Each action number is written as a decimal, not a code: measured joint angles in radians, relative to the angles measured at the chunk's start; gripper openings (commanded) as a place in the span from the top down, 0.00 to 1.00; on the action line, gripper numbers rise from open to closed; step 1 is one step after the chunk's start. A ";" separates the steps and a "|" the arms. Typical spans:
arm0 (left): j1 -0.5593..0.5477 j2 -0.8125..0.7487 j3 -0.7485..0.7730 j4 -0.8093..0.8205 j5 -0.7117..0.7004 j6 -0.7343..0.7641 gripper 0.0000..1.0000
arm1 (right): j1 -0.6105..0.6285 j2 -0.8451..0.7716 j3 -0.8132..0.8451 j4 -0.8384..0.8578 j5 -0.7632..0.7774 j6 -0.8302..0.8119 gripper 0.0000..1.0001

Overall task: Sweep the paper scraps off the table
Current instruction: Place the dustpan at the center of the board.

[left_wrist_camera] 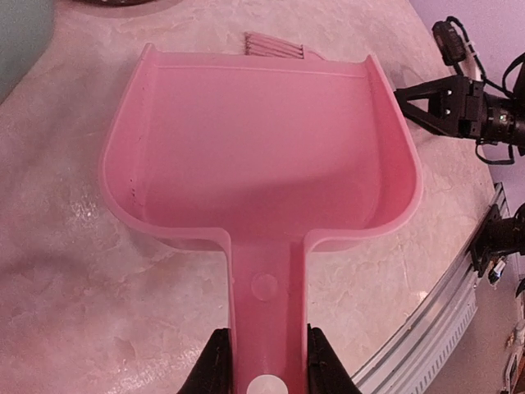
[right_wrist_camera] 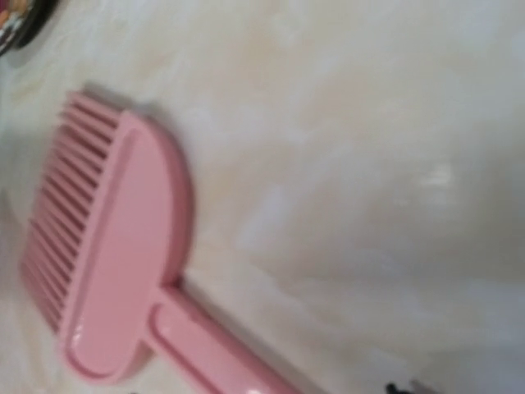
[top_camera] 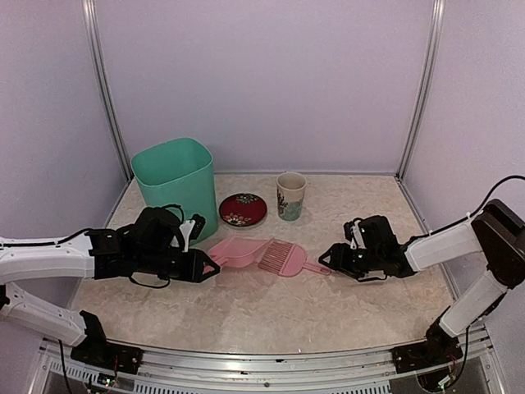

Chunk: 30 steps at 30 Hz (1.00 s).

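Observation:
No paper scraps show in any view. The beige mottled table (top_camera: 262, 316) is bare around the tools. My left gripper (top_camera: 215, 267) is shut on the handle of the pink dustpan (top_camera: 239, 250). In the left wrist view its black fingers (left_wrist_camera: 215, 361) clamp both sides of the handle, and the dustpan (left_wrist_camera: 262, 148) is held up off the table with an empty tray. The pink comb-like brush (top_camera: 283, 257) lies at the dustpan's mouth. My right gripper (top_camera: 322, 258) is at the end of the brush handle. The right wrist view is blurred; the brush (right_wrist_camera: 115, 263) shows, my fingers hardly at all.
A green bin (top_camera: 176, 185) stands at the back left, just behind my left arm. A red round plate (top_camera: 243, 209) and a patterned cup (top_camera: 290, 195) stand behind the dustpan. The metal front rail (top_camera: 271, 361) runs along the near edge.

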 measured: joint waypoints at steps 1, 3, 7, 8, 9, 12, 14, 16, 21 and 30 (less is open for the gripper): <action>-0.007 0.024 0.000 0.002 -0.008 0.000 1.00 | 0.000 -0.014 -0.006 -0.012 0.016 -0.007 0.35; -0.022 0.066 0.002 0.003 -0.020 0.001 1.00 | 0.000 -0.055 -0.022 -0.042 0.054 -0.020 0.34; -0.060 0.153 0.024 0.003 -0.051 0.002 1.00 | -0.001 -0.135 -0.047 -0.103 0.114 -0.040 0.33; -0.067 0.172 0.035 0.004 -0.061 0.002 1.00 | -0.001 -0.158 -0.053 -0.118 0.128 -0.045 0.32; -0.072 0.191 0.046 0.006 -0.072 0.002 1.00 | -0.002 -0.180 -0.057 -0.132 0.137 -0.048 0.32; -0.085 0.236 0.074 0.016 -0.105 0.002 0.95 | -0.002 -0.234 -0.062 -0.170 0.163 -0.060 0.31; -0.090 0.261 0.085 0.023 -0.128 0.002 0.87 | -0.002 -0.266 -0.062 -0.190 0.176 -0.067 0.31; -0.096 0.283 0.088 0.028 -0.150 0.001 0.78 | -0.002 -0.292 -0.062 -0.209 0.187 -0.073 0.30; -0.127 0.328 0.088 0.034 -0.184 0.000 0.59 | -0.002 -0.335 -0.062 -0.256 0.211 -0.094 0.29; -0.161 0.338 0.088 0.040 -0.211 -0.011 0.24 | -0.003 -0.349 -0.058 -0.305 0.225 -0.124 0.28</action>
